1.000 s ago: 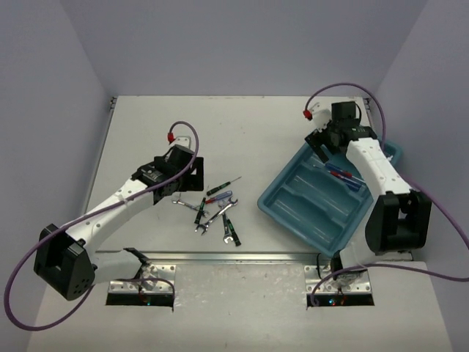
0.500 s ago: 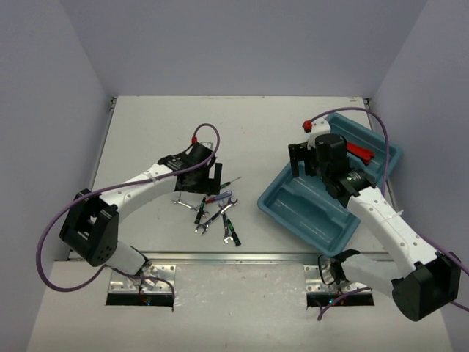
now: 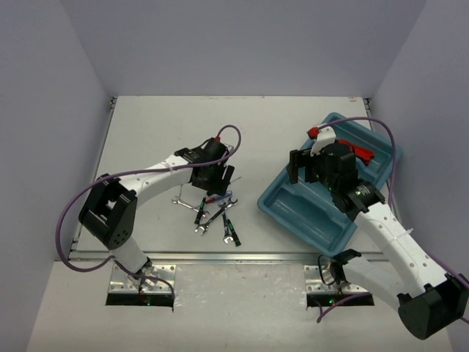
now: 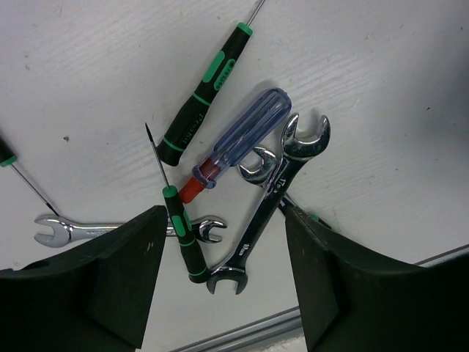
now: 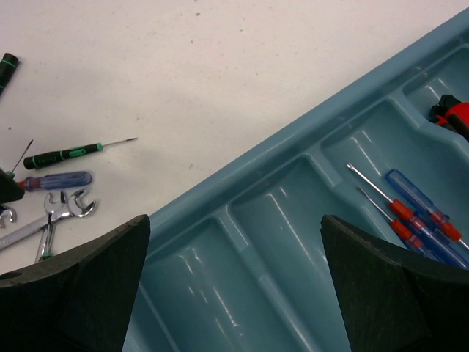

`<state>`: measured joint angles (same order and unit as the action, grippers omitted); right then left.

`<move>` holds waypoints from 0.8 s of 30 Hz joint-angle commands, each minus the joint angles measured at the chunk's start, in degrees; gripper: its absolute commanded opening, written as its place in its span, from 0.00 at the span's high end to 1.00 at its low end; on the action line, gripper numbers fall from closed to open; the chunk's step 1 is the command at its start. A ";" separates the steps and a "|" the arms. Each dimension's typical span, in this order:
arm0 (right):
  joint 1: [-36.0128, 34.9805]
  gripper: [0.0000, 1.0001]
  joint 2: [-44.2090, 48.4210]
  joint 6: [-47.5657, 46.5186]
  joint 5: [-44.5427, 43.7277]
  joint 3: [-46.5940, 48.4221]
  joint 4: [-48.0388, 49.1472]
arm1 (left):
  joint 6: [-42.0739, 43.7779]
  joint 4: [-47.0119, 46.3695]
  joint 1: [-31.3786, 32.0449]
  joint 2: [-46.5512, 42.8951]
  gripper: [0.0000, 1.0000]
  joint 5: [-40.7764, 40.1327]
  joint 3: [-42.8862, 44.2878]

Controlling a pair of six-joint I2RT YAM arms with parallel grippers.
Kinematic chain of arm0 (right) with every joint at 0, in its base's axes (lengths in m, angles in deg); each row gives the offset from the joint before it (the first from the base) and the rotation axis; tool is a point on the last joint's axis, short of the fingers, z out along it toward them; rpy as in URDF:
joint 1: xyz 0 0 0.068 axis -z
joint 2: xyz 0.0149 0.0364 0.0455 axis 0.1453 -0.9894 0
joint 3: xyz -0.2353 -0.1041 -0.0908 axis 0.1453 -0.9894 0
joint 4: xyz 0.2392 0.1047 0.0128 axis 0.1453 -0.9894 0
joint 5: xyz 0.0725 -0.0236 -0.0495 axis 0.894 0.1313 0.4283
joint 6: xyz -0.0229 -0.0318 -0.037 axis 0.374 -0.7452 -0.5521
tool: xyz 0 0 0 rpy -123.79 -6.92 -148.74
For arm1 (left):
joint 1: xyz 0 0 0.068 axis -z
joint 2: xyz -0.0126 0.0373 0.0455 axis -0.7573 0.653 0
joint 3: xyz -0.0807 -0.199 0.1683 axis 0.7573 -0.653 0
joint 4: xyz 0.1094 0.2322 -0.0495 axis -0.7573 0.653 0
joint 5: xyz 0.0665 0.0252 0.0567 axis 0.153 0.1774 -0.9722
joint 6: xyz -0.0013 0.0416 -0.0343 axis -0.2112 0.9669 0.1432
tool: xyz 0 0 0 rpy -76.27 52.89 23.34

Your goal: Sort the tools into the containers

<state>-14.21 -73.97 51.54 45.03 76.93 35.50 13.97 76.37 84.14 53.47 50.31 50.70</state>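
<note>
Tools (image 3: pixel 218 213) lie heaped on the table (image 3: pixel 146 132), left of the tray (image 3: pixel 308 220) and right under your left gripper (image 4: pixel 220 279). Its jaws stand apart astride a small green-and-black screwdriver (image 4: pixel 182 235), clamped on nothing. That one looks light, stiff and thin, likely to roll. Take it across the ribbed handle and mind the wrenches (image 4: pixel 265 209) crossing beside it. Your right gripper (image 5: pixel 234 286) hangs wide apart over the tray, empty
</note>
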 commanded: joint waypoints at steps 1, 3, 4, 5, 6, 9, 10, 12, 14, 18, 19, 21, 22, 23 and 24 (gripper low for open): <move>0.10 0.02 1.36 0.63 3.14 -1.08 3.70 | 2.95 -1.31 0.50 2.18 0.39 1.71 4.59; 0.16 0.02 1.47 0.69 4.05 -1.31 4.13 | 4.15 -0.43 0.42 3.32 0.41 1.14 5.69; 0.16 0.02 1.47 0.69 4.37 -1.23 3.98 | 4.96 1.01 0.49 4.44 0.41 -0.14 6.95; 0.11 0.02 1.56 0.60 4.27 -1.13 3.73 | 5.41 1.81 0.50 5.43 0.41 -1.01 7.72; 0.07 0.02 1.69 0.52 4.15 -1.09 3.54 | 5.79 2.44 0.50 6.23 0.41 -1.79 8.31; 0.15 0.02 2.96 0.57 4.41 -2.09 4.48 | 6.62 3.11 0.53 7.99 0.40 -2.57 8.97; 0.13 0.02 3.49 0.63 4.69 -2.48 4.90 | 7.02 2.88 0.50 8.63 0.40 -2.19 8.91; 0.07 0.02 4.11 0.74 5.07 -2.93 5.36 | 7.51 2.50 0.50 10.03 0.41 -0.93 9.12; 0.07 0.02 4.49 0.78 5.34 -3.20 5.59 | 7.68 2.67 0.43 11.56 0.42 0.57 9.66; -0.02 0.02 4.97 0.60 4.92 -3.55 5.85 | 7.05 2.62 0.50 13.90 0.52 4.26 10.89; -0.02 0.02 5.17 0.60 4.70 -3.54 5.80 | 6.70 2.64 0.54 14.31 0.53 4.85 11.20; -0.07 0.02 5.56 0.60 4.72 -3.66 5.87 | 6.32 2.34 0.77 14.54 0.53 5.16 11.35; -0.22 0.02 5.71 0.60 4.90 -3.90 6.13 | 6.17 2.10 0.77 14.42 0.53 5.16 11.13; -0.32 0.02 5.78 0.60 5.03 -4.04 6.37 | 6.10 1.86 0.75 14.44 0.54 5.04 10.74; -0.46 0.02 5.78 0.60 5.03 -4.09 6.51 | 6.10 1.44 0.71 14.53 0.54 4.58 10.22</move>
<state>-14.26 -69.29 51.67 49.79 72.94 38.42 20.53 79.28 84.29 68.51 53.48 59.44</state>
